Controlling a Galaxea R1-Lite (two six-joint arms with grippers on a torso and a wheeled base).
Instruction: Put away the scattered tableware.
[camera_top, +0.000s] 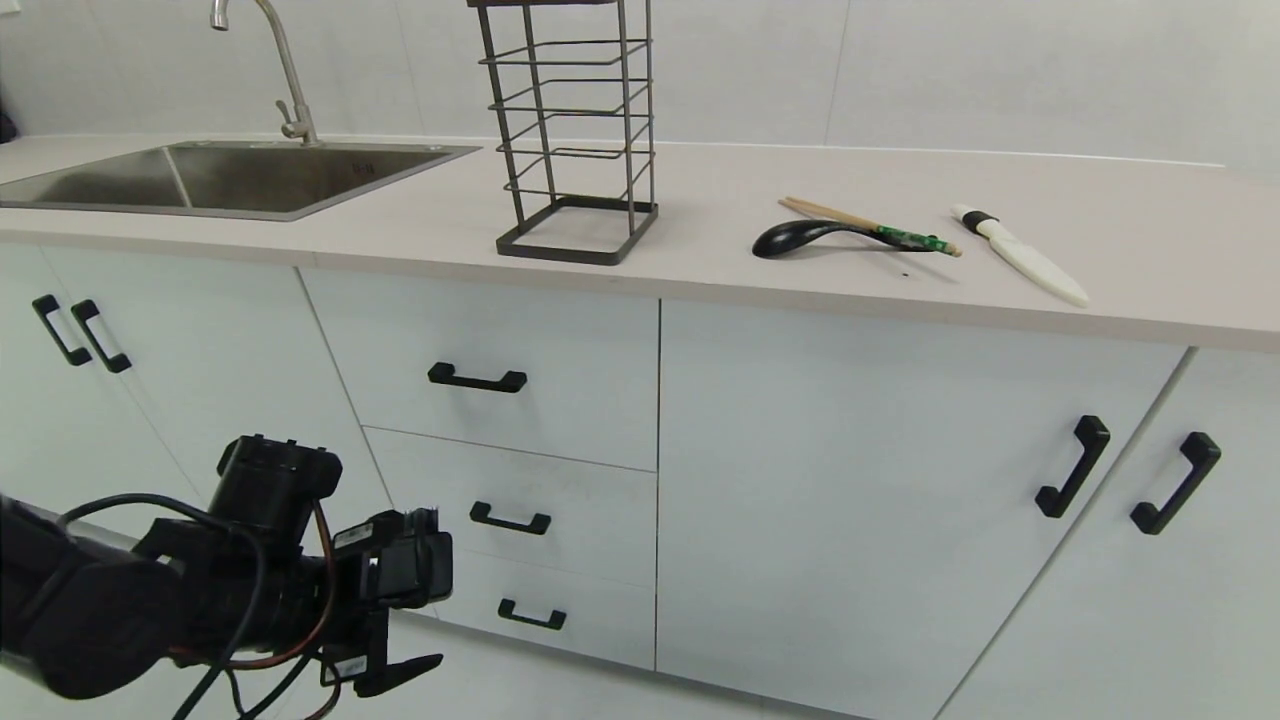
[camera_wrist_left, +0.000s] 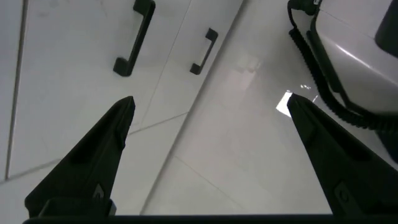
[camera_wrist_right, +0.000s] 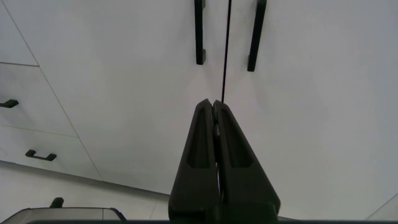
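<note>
Head view: on the countertop (camera_top: 700, 220), right of the wire rack (camera_top: 575, 130), the black spoon (camera_top: 800, 238) lies along the counter with its bowl toward the rack. The chopsticks (camera_top: 850, 218) lie alongside its handle. The white knife (camera_top: 1020, 255) points at the front edge.
Left wrist view: left gripper (camera_wrist_left: 211, 102) wide open, empty.
Right wrist view: right gripper (camera_wrist_right: 213, 104) fully closed, empty.

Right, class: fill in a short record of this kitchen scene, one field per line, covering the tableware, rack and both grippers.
Tableware: black spoon, chopsticks and white knife lie on the counter
Layout: chopsticks lie against the spoon's handle; knife apart, on their right
Rack: wire rack upright, between sink and tableware
Left gripper: open, low by the drawers
Right gripper: shut, facing cabinet doors
</note>
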